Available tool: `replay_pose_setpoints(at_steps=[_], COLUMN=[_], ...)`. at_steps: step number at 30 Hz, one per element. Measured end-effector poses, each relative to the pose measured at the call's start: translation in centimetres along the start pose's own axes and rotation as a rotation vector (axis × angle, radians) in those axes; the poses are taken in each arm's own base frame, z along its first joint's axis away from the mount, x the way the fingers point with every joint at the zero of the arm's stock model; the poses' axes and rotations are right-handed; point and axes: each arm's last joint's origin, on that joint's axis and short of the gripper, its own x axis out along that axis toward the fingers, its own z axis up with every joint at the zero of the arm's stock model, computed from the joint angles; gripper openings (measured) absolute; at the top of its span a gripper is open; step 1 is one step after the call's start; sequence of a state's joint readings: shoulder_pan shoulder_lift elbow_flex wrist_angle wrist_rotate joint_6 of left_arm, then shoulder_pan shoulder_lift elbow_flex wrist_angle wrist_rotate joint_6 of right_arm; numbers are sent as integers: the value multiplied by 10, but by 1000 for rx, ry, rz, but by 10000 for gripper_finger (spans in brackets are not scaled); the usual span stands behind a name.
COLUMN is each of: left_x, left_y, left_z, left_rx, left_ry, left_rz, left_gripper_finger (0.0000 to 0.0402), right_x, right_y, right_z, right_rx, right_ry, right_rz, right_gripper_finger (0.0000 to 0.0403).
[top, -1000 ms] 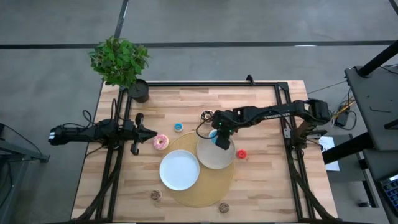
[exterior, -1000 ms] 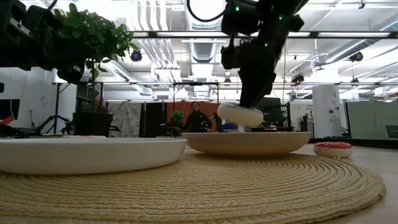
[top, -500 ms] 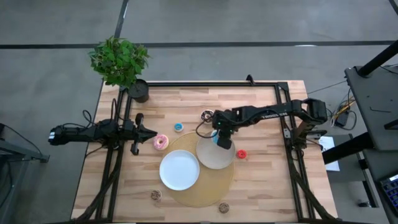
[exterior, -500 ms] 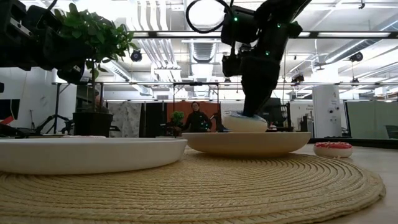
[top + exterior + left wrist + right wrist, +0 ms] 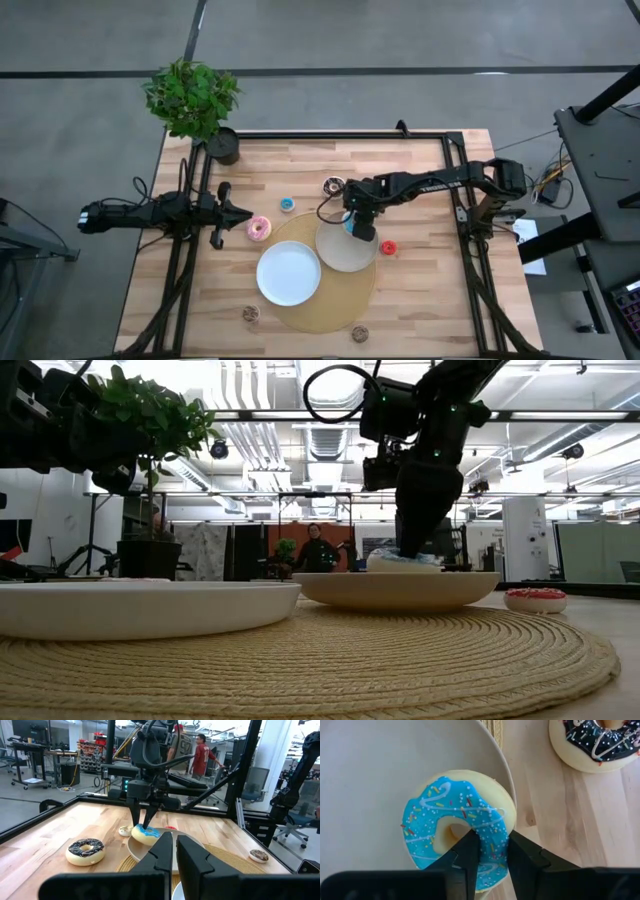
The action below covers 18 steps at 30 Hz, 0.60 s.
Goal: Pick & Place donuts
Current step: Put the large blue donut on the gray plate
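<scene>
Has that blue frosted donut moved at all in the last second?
Yes. The blue donut, pinched by the right gripper, has come down in the low view: it hung above the beige plate and now sits at its rim.

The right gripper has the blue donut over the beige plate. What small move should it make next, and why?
Probably open the fingers. The right gripper holds the blue-sprinkled donut, which in the low view already appears to sit at the edge of the beige plate, so releasing it looks safe. The left gripper waits shut beside the pink donut.
</scene>
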<state>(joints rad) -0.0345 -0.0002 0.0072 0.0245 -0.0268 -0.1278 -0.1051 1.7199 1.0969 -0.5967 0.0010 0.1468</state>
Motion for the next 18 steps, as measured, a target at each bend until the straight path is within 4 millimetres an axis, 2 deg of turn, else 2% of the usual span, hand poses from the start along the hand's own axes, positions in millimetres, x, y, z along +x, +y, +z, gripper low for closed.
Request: replay_pose_setpoints(at_steps=[9,18], left_x=[0,0], left_y=[0,0], left_z=[0,0], left_rx=[0,0], left_ry=[0,0], left_rz=[0,0], left_gripper_finger=[0,0], right_x=[1,1], right_y=[1,1], right_z=[-1,-1], right_rx=[-28,-57], right_ry=[-1,-1], right_rz=[2,2], right_gripper_finger=[73,85])
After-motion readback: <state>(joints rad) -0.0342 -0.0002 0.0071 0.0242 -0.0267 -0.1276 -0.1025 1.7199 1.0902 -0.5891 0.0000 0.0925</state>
